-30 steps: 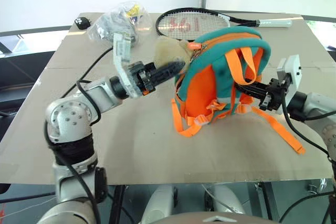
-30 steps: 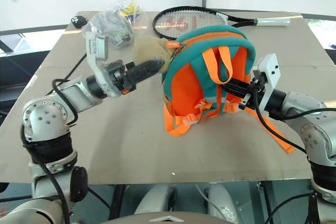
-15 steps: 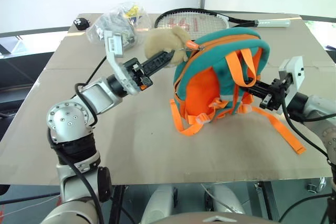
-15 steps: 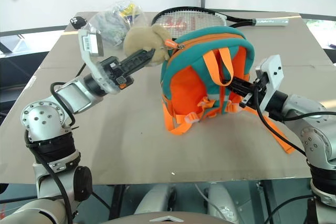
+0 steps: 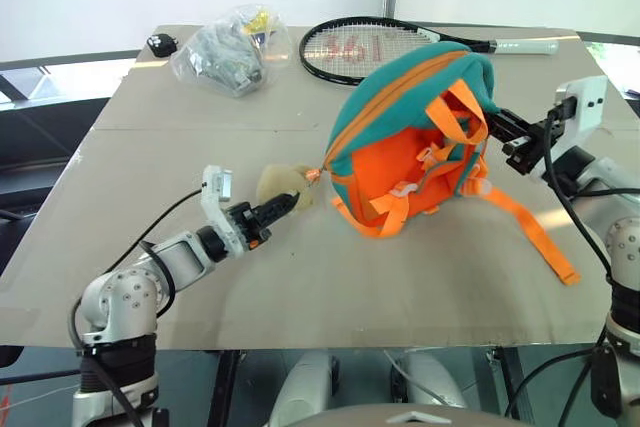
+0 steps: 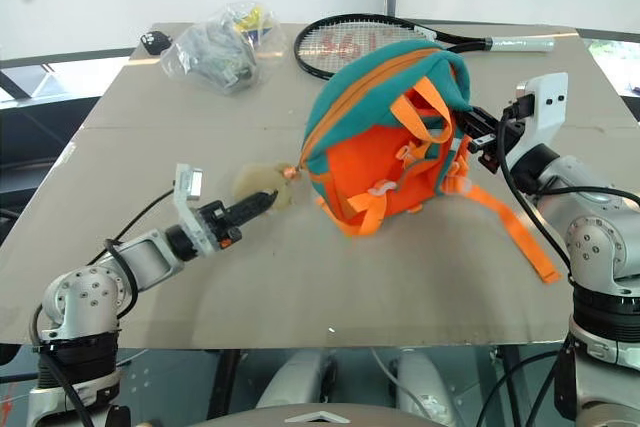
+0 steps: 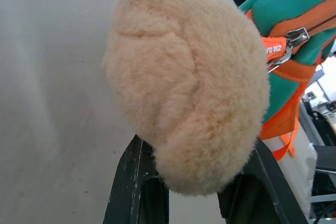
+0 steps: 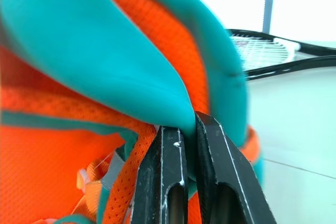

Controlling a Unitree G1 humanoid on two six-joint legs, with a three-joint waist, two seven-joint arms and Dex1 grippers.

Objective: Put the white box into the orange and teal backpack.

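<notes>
You had the left claw (image 5: 285, 204) clamped on the backpack's (image 5: 400, 127) plush piece (image 5: 280, 185), right claw (image 5: 497, 127) pinching its teal edge; racket (image 5: 370, 42) and plastic bag (image 5: 230, 42) lay behind on the bench (image 5: 300, 277).

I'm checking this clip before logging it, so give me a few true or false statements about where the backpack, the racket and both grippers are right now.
1. The left gripper is shut on the tan plush piece. True.
2. The backpack lies flat on the floor. False: it is on the table, tipped, its top edge pinched by the right gripper.
3. The racket is inside the backpack. False: it lies on the table behind the backpack.
4. A clear bag sits at the table's far left. True.
5. The right gripper is open. False: it is shut on the backpack's teal edge.
</notes>
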